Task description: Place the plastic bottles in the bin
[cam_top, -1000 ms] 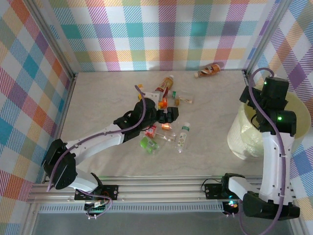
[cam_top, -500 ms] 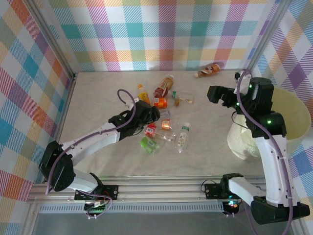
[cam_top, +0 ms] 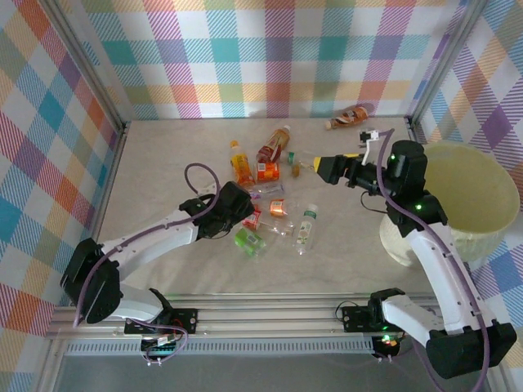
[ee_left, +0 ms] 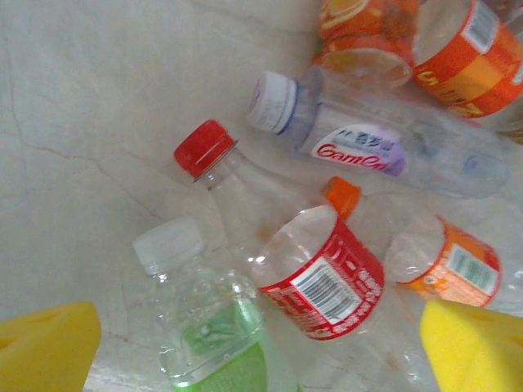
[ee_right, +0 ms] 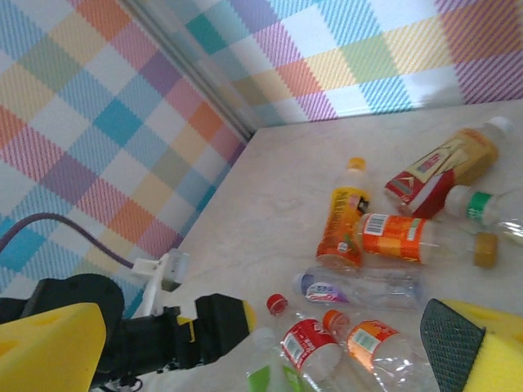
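Several plastic bottles (cam_top: 270, 189) lie in a loose heap mid-table. My left gripper (cam_top: 245, 219) hovers open at the heap's left edge. In its wrist view the yellow pads (ee_left: 45, 347) flank a green-label bottle (ee_left: 204, 327) and a red-label bottle (ee_left: 323, 282), touching neither. My right gripper (cam_top: 321, 169) hangs open above the heap's right side, empty, pointing left. In its wrist view I see an orange bottle (ee_right: 343, 216), an orange-label bottle (ee_right: 400, 237) and the left gripper (ee_right: 216, 322) below. The cream bin (cam_top: 482, 192) stands at the right edge.
One brown bottle (cam_top: 347, 118) lies apart by the back wall. A clear bottle with a green-and-white label (cam_top: 305, 229) rests nearest the front. Plaid walls close in the left, back and right. The aluminium rail (cam_top: 270, 314) runs along the near edge.
The right arm swung from over the bin leftward to above the bottles. The left gripper drew back toward the near left, off the heap. Both stayed open.
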`<state>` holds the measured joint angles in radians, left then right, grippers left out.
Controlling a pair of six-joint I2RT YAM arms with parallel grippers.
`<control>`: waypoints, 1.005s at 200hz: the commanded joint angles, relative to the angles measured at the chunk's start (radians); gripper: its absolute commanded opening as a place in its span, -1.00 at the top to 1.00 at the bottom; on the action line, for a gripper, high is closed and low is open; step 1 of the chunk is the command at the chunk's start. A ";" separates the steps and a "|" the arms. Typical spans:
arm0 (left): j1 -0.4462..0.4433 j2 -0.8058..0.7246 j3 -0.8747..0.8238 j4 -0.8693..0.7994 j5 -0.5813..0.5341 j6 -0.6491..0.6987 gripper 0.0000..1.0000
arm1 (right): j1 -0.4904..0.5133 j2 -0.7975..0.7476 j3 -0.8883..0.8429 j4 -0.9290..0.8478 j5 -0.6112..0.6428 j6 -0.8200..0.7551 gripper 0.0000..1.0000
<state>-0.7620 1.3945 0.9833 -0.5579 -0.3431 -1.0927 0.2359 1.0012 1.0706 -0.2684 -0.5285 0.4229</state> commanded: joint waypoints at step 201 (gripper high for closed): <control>0.003 0.171 -0.157 0.160 0.163 -0.173 -0.65 | 0.045 0.017 -0.027 0.016 0.045 -0.006 -0.99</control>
<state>-0.7624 1.5494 0.8471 -0.4023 -0.1825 -1.2503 0.2703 1.0267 1.0538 -0.2527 -0.4927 0.4332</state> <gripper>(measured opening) 0.845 0.996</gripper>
